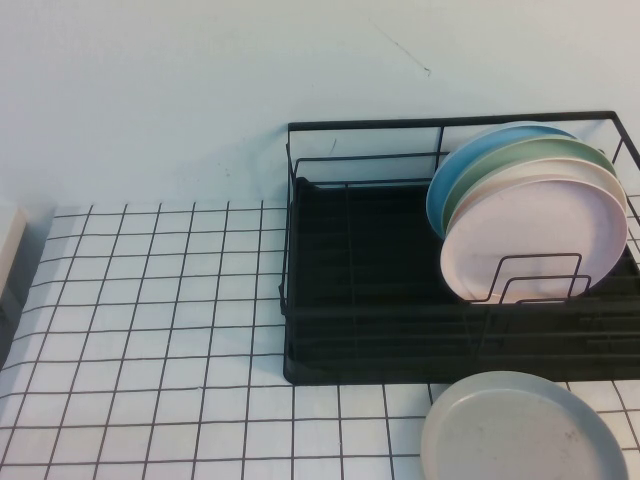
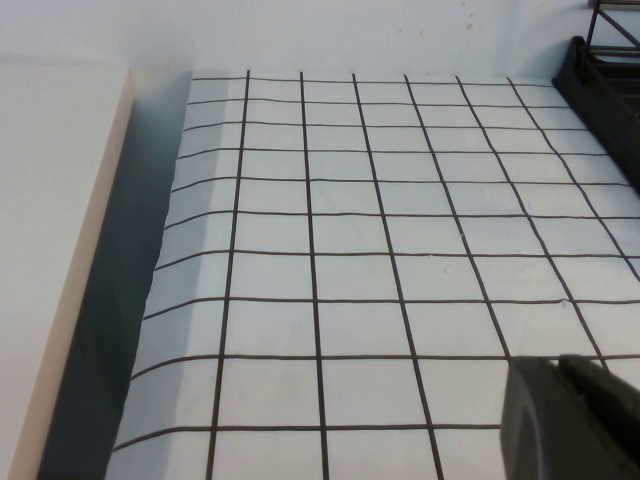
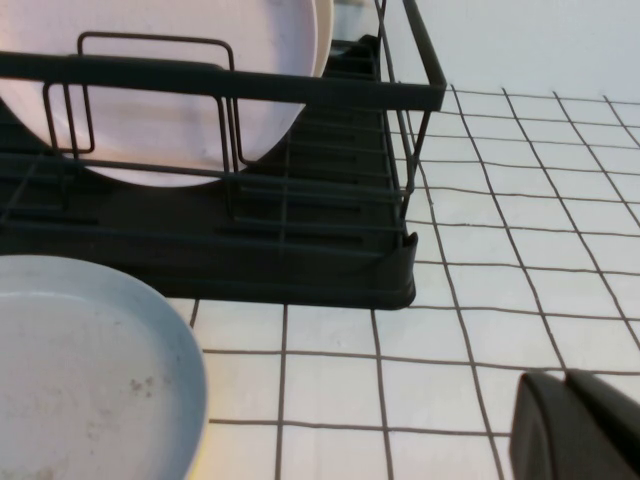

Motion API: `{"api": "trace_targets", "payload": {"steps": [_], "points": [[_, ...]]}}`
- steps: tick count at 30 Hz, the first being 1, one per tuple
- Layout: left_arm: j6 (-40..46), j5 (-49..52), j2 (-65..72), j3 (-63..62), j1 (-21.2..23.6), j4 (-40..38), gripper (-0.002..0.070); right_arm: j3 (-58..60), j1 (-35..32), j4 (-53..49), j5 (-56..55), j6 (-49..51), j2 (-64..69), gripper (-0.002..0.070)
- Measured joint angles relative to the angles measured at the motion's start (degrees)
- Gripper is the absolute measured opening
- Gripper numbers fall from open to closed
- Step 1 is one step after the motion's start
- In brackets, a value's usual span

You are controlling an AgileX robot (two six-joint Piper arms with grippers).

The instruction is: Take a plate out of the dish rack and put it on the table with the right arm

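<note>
The black wire dish rack point(image 1: 350, 310) stands on the gridded table point(image 1: 150, 300) at the right. The pale pink plate point(image 1: 545, 235) stands upright in it at the front of a row, held by wire loops. Behind it stand a cream plate point(image 1: 468, 197), a green plate point(image 1: 520, 155) and a blue plate point(image 1: 470, 160). Neither arm shows in the high view. In the right wrist view my right gripper point(image 3: 565, 376) is shut and empty, low over the table in front of the rack point(image 3: 330, 250) and apart from the pink plate point(image 3: 170, 100). My left gripper point(image 2: 560, 362) is shut and empty over bare grid.
A grey speckled plate point(image 1: 520, 430) lies flat on the table just in front of the rack's right half; it also shows in the right wrist view point(image 3: 80, 370). A beige block point(image 2: 50, 250) borders the table's left edge. Open grid lies left of the rack.
</note>
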Motion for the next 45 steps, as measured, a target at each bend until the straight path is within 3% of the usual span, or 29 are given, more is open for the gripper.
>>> {"api": "trace_targets", "payload": {"steps": [45], "points": [[-0.3,0.0,0.0,0.0,0.0,0.0,-0.0003,0.1,0.0,-0.6,-1.1,0.0,0.0,-0.0004]]}}
